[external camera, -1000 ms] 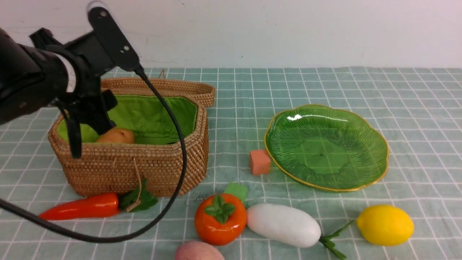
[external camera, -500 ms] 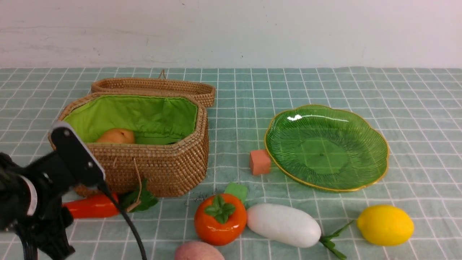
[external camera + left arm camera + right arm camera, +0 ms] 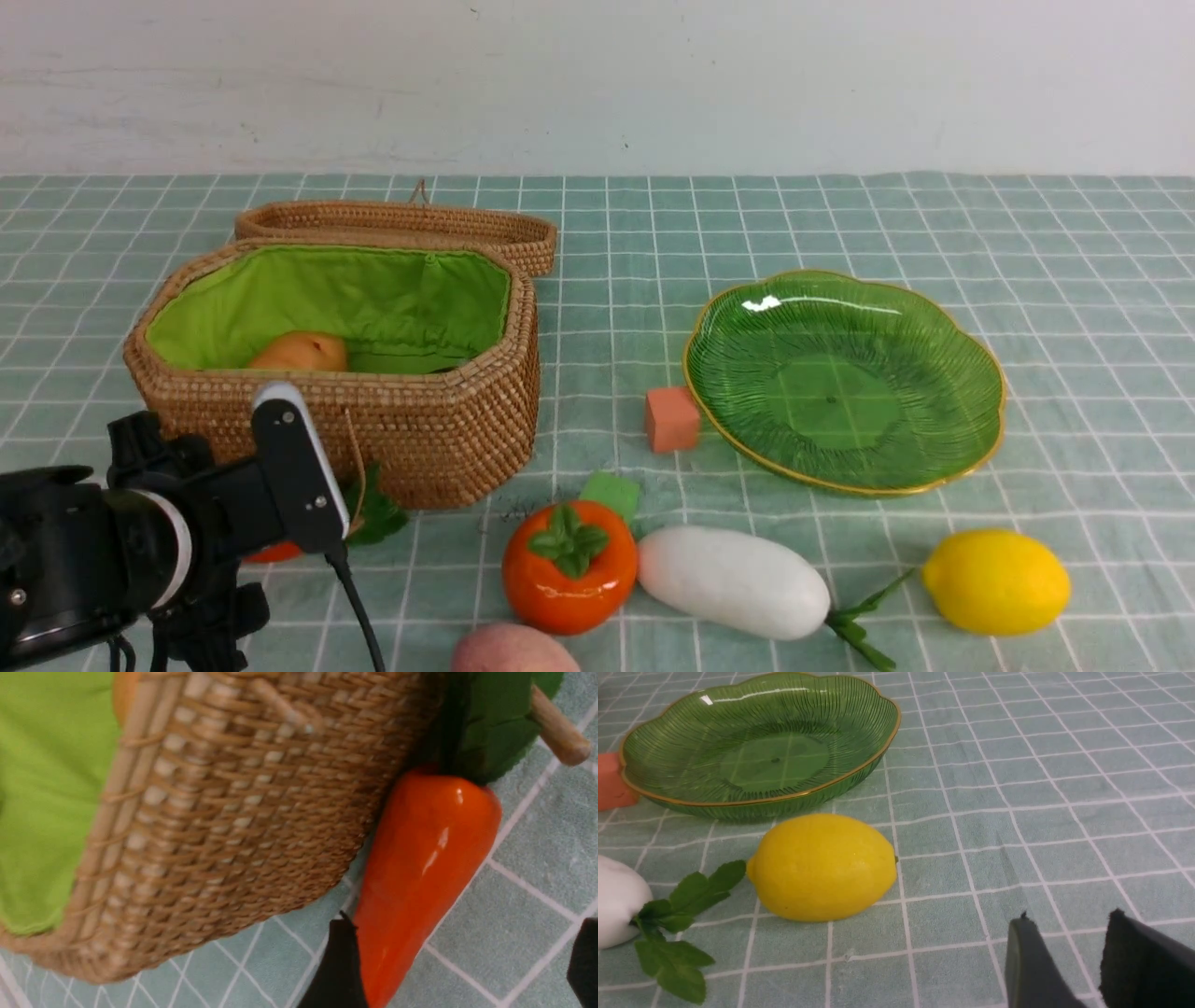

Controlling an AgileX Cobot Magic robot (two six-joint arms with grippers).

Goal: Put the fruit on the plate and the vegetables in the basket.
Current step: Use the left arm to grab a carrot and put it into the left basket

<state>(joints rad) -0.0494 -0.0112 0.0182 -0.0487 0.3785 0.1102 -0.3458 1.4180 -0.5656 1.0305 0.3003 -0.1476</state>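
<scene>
Left tool (image 3: pixel 465 919) spread wide astride carrot (image 3: pixel 420 858), tip hidden; right tool (image 3: pixel 1069 915) parted, empty

The left arm (image 3: pixel 84 560) sat low on the robot's left, wrist bent down, and the left gripper (image 3: pixel 465 933) had its 2 fingers (image 3: pixel 338 966) spread wide. The right gripper (image 3: pixel 1069 924) hung low too, jaws just slightly apart, gripping nothing.

Left arm (image 3: pixel 65 560) black, silver ring (image 3: pixel 174 551); black mount plate (image 3: pixel 297 471), screws (image 3: pixel 320 501); black cable (image 3: pixel 359 616); left tool (image 3: pixel 462 942) black.
</scene>
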